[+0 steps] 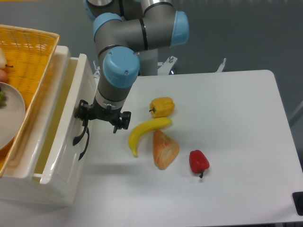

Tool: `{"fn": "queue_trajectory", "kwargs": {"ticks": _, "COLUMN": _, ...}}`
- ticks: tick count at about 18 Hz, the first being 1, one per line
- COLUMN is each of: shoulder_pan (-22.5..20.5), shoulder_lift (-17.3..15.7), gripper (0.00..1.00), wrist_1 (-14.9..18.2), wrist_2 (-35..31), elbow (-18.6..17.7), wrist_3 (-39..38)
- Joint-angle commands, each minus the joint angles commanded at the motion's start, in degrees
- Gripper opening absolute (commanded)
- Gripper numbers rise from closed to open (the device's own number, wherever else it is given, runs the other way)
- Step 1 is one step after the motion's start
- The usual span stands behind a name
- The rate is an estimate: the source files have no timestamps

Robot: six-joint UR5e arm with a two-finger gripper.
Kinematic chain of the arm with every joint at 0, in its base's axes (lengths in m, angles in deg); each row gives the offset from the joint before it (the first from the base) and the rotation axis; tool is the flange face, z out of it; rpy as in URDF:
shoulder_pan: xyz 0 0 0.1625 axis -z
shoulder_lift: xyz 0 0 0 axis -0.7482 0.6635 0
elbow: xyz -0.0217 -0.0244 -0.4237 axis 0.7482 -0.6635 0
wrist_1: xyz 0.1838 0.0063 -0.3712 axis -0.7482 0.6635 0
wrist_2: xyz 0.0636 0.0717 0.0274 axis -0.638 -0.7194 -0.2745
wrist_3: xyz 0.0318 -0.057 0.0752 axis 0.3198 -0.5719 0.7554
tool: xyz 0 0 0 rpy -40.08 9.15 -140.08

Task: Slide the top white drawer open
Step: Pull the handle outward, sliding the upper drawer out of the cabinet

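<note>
The top white drawer [65, 142] stands partly pulled out of the white cabinet at the left, its front panel shifted right and its pale inside [59, 113] showing. Its curved black handle [78, 137] sits on that front. My gripper [85, 124] hangs under the blue-capped wrist [118, 71] right at the handle's upper end and is shut on it; the fingertips are mostly hidden by the black gripper body. A second black handle [85, 150] shows just below on the lower drawer front.
A yellow wicker basket [28, 52] with a white plate [12, 118] rests on the cabinet top. On the white table to the right of the drawer lie a banana [144, 132], a yellow pepper [162, 106], a bread piece [164, 149] and a red pepper [199, 161].
</note>
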Motion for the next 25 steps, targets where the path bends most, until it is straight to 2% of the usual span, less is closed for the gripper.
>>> {"fn": "queue_trajectory", "kwargs": {"ticks": 25, "shoulder_pan": -2.0, "shoulder_lift": 0.2, "gripper": 1.00, "wrist_1": 0.6, "wrist_2": -2.1, "elbow": 1.3, "wrist_3": 2.5}}
